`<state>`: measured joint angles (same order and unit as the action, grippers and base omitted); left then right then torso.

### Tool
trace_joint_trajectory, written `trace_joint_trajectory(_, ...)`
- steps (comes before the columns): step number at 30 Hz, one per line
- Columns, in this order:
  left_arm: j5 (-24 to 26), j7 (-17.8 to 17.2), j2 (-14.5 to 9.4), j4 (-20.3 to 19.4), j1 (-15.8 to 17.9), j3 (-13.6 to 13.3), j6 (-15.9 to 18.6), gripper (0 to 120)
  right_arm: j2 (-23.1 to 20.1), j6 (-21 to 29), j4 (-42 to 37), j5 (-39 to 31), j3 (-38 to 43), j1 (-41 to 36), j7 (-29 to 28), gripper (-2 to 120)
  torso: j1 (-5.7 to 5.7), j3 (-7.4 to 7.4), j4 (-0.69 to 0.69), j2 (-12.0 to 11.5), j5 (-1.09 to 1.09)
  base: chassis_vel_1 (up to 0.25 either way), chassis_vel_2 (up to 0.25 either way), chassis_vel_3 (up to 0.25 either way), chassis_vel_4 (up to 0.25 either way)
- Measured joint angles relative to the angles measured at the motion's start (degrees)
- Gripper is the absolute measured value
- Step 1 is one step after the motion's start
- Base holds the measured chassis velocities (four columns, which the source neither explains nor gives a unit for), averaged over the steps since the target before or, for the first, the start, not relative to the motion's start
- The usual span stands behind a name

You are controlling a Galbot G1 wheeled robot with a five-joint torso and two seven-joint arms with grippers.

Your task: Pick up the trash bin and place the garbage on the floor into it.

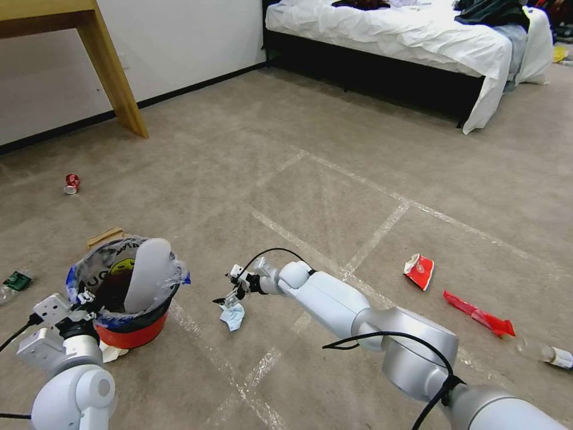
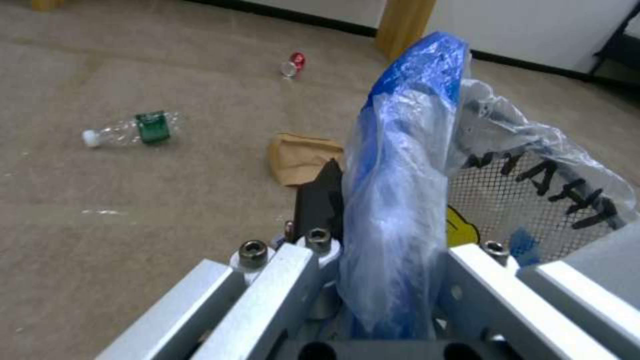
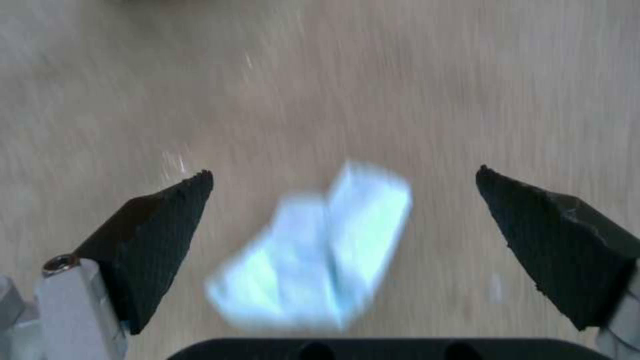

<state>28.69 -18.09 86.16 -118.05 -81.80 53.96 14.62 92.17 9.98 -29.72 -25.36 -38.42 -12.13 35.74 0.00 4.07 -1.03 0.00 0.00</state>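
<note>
While the trash bin [image 1: 132,325] is sitting on the carpet at my near left, I am seeing 1 white foam piece [image 1: 145,276] standing up out of its printed plastic liner [image 2: 407,165]. My left gripper [image 1: 83,300] is clamped on the bin's near rim, and in the left wrist view its fingers [image 2: 319,200] are pinching the blue-edged liner between them. Just right of the bin, my right gripper [image 1: 231,297] is hovering over a pale blue crumpled tissue [image 1: 233,316] on the floor; in the right wrist view its 2 black fingertips [image 3: 159,220] are spread wide with the tissue [image 3: 320,250] lying between them, gripping nothing. Farther out, I am counting a brown carton [image 1: 105,236] behind the bin, a green-labelled bottle [image 1: 14,282] at the far left, a red can [image 1: 71,183] beyond it, and 2 red wrappers [image 1: 419,270] to the right.
</note>
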Motion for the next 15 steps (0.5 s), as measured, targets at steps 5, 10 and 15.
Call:
trace_joint_trajectory(5, 0.7, 0.1, -0.1, -0.2, -0.4, 1.2, 0.0, 5, 0.0, 7.1, 1.7, 4.0, -0.7, 1.6, 0.9, 100, 0.00, 0.01, -0.02, 0.0, 0.00, 0.000, 0.000, 0.000, 0.000)
trace_joint_trajectory(10, 0.8, 0.2, 0.0, -0.1, -0.4, 1.3, 0.0, 5, 0.0, 8.8, 2.5, 3.5, -1.2, 1.8, 0.9, 100, 0.00, 0.01, -0.02, 0.0, -0.01, 0.000, 0.000, 0.000, 0.000)
trace_joint_trajectory(15, 0.8, 0.5, 0.4, -0.1, -0.2, 1.2, 0.0, 5, 0.0, 10.6, 1.1, -2.4, -5.4, 1.9, -1.5, 100, 0.00, 0.01, -0.01, 0.0, 0.00, 0.000, 0.000, 0.000, 0.000)
